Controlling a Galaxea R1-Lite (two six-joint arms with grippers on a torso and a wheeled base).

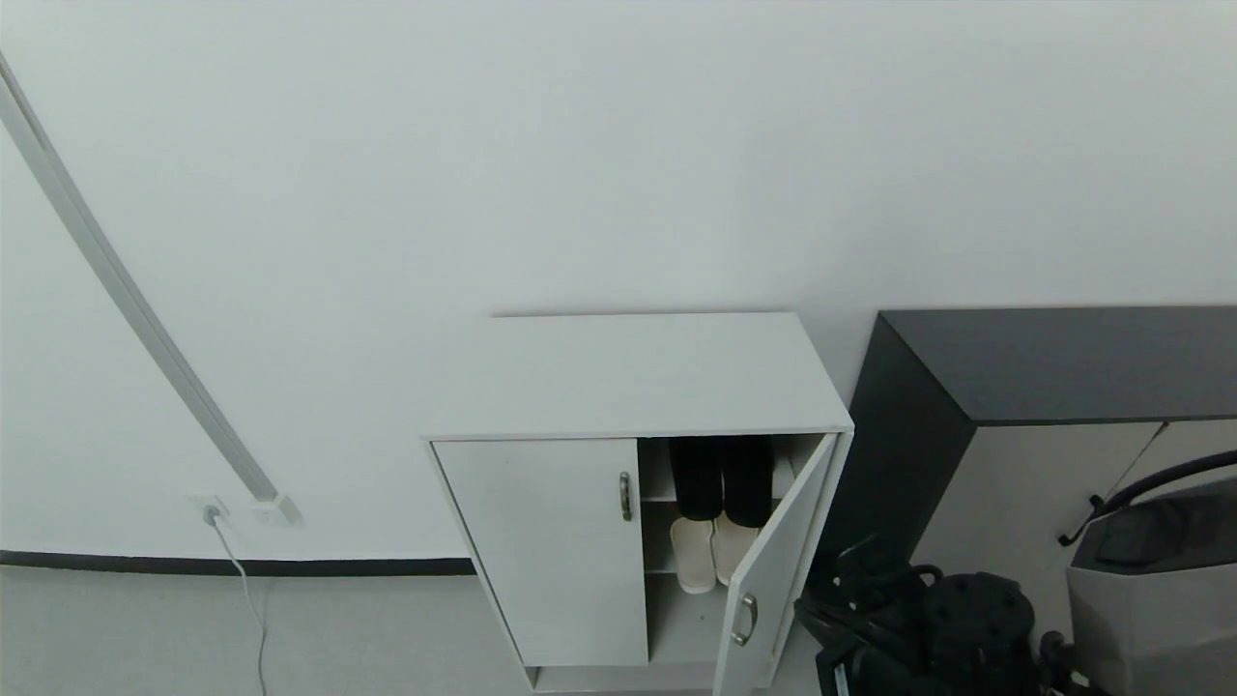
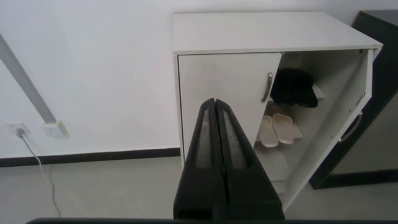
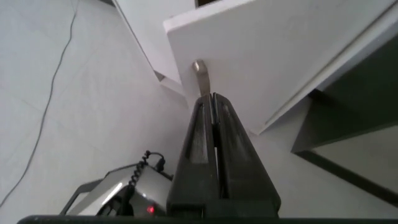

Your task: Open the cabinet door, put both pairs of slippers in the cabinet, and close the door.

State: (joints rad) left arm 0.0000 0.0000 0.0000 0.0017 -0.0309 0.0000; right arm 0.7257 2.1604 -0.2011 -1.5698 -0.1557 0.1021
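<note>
Black left hand [image 2: 214,101] (grey inner pads [image 2: 203,142])

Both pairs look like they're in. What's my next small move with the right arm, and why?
Probably press the right tool, shut and close to the handle, against the open right door and swing it closed: the black slippers and white slippers already sit inside the cabinet.

Dark grey cabinet [image 1: 1063,362] stands against the wall [image 1: 580,145] at right. Grey conduit [image 1: 126,290] slants down the wall; white cable [image 1: 246,590] hangs from a socket [image 1: 210,509].
</note>
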